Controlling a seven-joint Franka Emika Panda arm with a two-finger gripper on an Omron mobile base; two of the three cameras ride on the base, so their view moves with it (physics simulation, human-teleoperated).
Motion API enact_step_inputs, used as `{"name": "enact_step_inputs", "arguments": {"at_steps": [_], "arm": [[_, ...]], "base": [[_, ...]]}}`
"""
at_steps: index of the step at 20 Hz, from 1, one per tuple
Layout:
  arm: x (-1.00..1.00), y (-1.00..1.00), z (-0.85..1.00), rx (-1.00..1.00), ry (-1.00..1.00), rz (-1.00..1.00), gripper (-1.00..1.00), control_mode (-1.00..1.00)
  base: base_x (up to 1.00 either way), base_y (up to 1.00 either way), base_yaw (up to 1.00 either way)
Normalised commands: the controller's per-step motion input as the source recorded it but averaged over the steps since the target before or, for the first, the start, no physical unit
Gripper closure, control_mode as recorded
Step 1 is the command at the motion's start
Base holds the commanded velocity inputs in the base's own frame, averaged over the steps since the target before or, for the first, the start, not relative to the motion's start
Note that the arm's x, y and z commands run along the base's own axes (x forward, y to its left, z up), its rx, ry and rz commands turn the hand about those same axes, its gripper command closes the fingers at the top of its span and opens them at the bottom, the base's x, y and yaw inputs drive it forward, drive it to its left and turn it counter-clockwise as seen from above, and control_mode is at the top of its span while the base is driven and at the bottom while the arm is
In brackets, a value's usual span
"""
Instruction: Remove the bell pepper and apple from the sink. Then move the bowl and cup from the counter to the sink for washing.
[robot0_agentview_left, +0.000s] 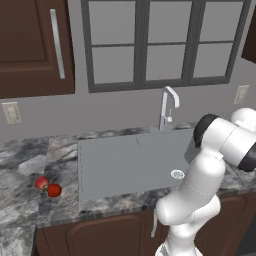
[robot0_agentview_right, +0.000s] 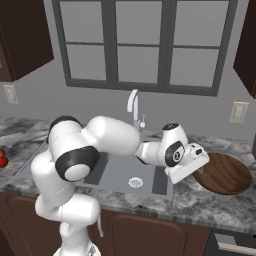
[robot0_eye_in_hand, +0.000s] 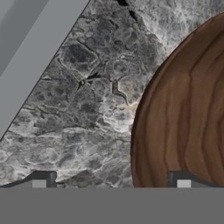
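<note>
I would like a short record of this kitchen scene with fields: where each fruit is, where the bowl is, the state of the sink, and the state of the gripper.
bell pepper: on the counter, left of the sink, touching the apple
apple: on the counter, just behind the pepper
sink: grey basin, no fruit visible in it
bowl: wooden, on the counter right of the sink
gripper: open, low over the bowl's left rim, one fingertip over the wood, one over the stone
fruit removal: looks done
bowl move: not yet done
</note>
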Motion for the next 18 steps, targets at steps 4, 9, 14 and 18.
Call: {"name": "enact_step_inputs", "arguments": {"at_steps": [4, 9, 14, 18], "arm": [[0.15, -0.09, -0.08, 0.06, 0.0, 0.0, -1.0, -1.0], [0.16, -0.11, -0.07, 0.04, 0.0, 0.0, -1.0, -1.0], [0.17, -0.13, -0.07, 0.02, 0.0, 0.0, -1.0, -1.0], [0.15, -0.12, -0.08, 0.0, 0.0, 0.0, -1.0, -1.0]], "base": [[0.0, 0.0, 0.0], [0.0, 0.0, 0.0], [0.0, 0.0, 0.0], [0.0, 0.0, 0.0]]}}
